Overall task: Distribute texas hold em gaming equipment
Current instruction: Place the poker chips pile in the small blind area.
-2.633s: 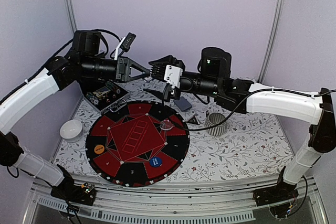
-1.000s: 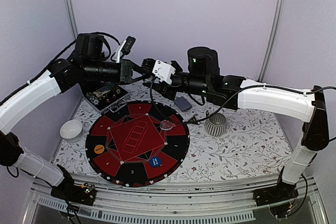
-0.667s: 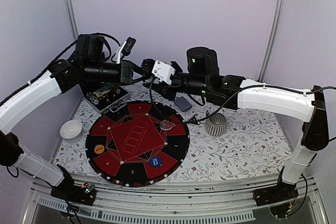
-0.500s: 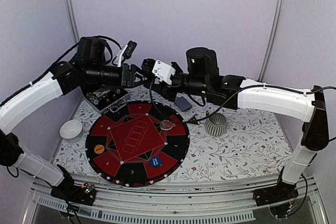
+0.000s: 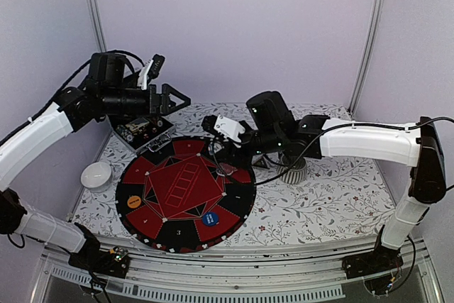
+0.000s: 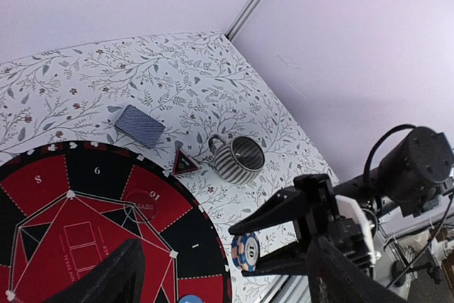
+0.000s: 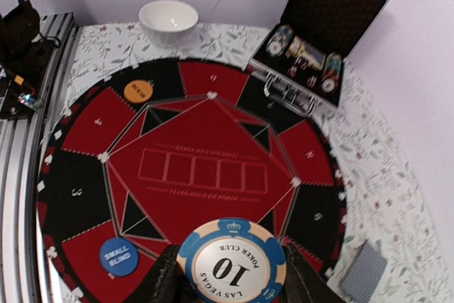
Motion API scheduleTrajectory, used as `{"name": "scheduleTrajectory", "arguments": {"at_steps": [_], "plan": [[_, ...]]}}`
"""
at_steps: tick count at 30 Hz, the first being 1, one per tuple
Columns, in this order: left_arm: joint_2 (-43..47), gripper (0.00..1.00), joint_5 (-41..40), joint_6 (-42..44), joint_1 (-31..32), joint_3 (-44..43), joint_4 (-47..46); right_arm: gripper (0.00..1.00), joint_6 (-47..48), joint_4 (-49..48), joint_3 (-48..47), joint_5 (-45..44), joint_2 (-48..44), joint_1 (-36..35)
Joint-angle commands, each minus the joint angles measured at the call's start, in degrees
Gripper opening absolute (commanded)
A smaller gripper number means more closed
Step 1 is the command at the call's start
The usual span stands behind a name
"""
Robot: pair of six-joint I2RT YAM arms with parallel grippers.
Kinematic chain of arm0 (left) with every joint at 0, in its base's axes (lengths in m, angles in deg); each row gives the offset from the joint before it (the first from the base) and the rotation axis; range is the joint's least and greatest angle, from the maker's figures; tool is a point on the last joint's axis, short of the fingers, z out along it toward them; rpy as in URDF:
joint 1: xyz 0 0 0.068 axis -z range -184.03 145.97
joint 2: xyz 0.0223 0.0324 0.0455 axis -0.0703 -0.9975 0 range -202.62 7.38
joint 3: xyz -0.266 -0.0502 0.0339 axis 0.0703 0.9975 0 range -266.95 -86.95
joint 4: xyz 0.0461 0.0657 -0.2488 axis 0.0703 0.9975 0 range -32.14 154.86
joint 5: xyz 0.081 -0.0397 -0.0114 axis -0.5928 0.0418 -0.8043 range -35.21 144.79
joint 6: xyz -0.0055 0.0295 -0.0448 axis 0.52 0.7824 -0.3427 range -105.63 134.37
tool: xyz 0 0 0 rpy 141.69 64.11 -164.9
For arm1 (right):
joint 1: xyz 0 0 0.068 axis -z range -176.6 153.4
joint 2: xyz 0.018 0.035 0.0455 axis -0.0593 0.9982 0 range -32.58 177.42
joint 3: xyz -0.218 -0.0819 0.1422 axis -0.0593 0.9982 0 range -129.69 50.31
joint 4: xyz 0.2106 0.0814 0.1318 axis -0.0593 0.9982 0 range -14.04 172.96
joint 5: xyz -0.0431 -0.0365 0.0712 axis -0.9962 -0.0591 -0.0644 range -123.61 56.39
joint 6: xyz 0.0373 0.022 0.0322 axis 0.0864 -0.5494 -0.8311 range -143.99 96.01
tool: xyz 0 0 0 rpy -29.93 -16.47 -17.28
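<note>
Our right hand point(image 7: 232, 280) is pinching a blue-edged "10" poker chip point(image 7: 232, 259), with the round mat point(image 7: 206, 168) right below it and the card deck point(image 7: 363, 269) just to its right. Farther off, our left hand point(image 5: 179, 98) hangs spread wide, nothing in it.

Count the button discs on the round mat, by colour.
Orange disc: 1
Blue disc: 1
Clear disc: 1
Total: 3

Bright, even light, soft shadows, sharp
</note>
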Motion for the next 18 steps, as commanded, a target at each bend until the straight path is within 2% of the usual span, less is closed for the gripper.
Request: {"name": "scheduleTrajectory", "arguments": {"at_steps": [1, 9, 18], "plan": [[2.45, 0.81, -0.9, 0.29, -3.86, 2.64, 0.6, 0.01, -7.99, 7.63, 3.7, 4.55, 0.08, 0.36], [3.75, 0.81, -2.62, 1.42, -6.39, 4.03, 2.04, 0.01, -16.64, 17.99, 2.28, 6.83, 10.56, -0.38], [4.3, 0.81, -2.46, 2.03, -7.5, 4.91, 2.17, 0.02, -16.16, 21.46, 2.44, 4.19, 15.12, -4.0]]}}
